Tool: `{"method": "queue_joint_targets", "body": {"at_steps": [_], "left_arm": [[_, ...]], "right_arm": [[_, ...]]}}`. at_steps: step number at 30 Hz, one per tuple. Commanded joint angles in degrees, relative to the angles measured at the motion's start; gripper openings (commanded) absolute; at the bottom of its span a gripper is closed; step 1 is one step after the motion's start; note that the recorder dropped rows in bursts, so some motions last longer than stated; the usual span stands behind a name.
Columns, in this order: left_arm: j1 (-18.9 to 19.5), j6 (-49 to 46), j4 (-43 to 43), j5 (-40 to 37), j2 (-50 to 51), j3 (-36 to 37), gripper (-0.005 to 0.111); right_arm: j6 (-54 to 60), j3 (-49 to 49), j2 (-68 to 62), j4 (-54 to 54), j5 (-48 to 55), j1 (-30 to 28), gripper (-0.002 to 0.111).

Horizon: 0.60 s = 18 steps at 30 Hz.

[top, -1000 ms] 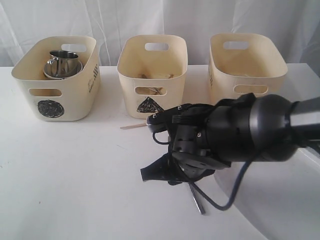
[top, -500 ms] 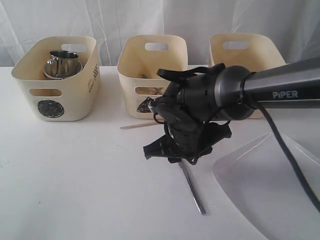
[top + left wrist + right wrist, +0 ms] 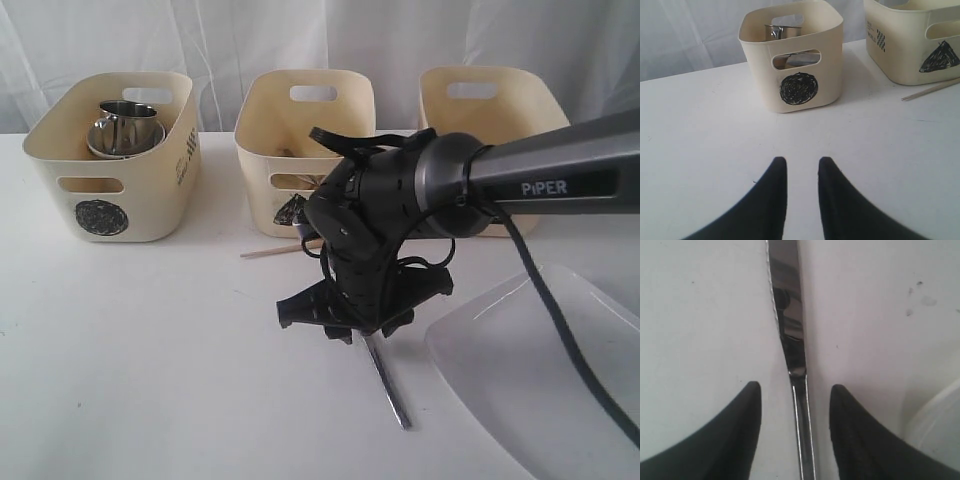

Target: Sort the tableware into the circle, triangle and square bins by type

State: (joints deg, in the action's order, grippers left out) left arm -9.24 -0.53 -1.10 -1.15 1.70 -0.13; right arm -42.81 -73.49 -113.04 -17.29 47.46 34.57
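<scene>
Exterior: right arm [image 3: 540, 185] reaches across the middle of the surface [image 3: 150, 380], wrist down over the knife [image 3: 388, 388]. The knife lies flat toward the front edge, right of centre. Step in hand, as I read it: picking the knife. It likely goes to the triangle bin [image 3: 305, 150], back centre, since wooden chopsticks [image 3: 310, 182] show at its slot. One chopstick [image 3: 280, 250] lies loose on the surface just in front of that bin. Circle bin [image 3: 115, 170], back left: a mug [image 3: 128, 118] sits in a steel bowl [image 3: 100, 146]. Third bin [image 3: 495, 125], back right: mark hidden by the arm, inside not visible. Clear plastic tray at the front right corner.

Left wrist: left gripper [image 3: 801, 162] hangs over bare surface, well short of the circle bin. Jaws slightly apart, nothing between them.

Right wrist: right gripper [image 3: 796, 387] is spread, one finger on each side of the knife where blade meets handle. No contact visible. Next move: drop until the tips reach the surface, then close square on the thin handle. Flat steel may slip or pivot, so lift slowly.
</scene>
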Motion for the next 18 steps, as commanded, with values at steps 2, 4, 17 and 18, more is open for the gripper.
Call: {"method": "queue_joint_targets", "body": {"at_steps": [2, 4, 17, 18], "left_arm": [[0.0, 0.5, 0.1, 0.0, -0.4, 0.1, 0.029], [0.0, 0.5, 0.1, 0.0, -0.4, 0.1, 0.029], [0.0, 0.5, 0.1, 0.0, -0.4, 0.1, 0.029], [0.0, 0.5, 0.1, 0.0, -0.4, 0.1, 0.029]], "right_arm": [[0.7, -0.1, -1.8, 0.4, 1.3, -0.3, 0.042], [0.7, -0.1, -2.2, 0.4, 1.2, -0.3, 0.042], [0.7, -0.1, -2.5, 0.1, 0.5, -0.3, 0.032], [0.7, 0.0, -2.5, 0.1, 0.5, -0.3, 0.032]]}}
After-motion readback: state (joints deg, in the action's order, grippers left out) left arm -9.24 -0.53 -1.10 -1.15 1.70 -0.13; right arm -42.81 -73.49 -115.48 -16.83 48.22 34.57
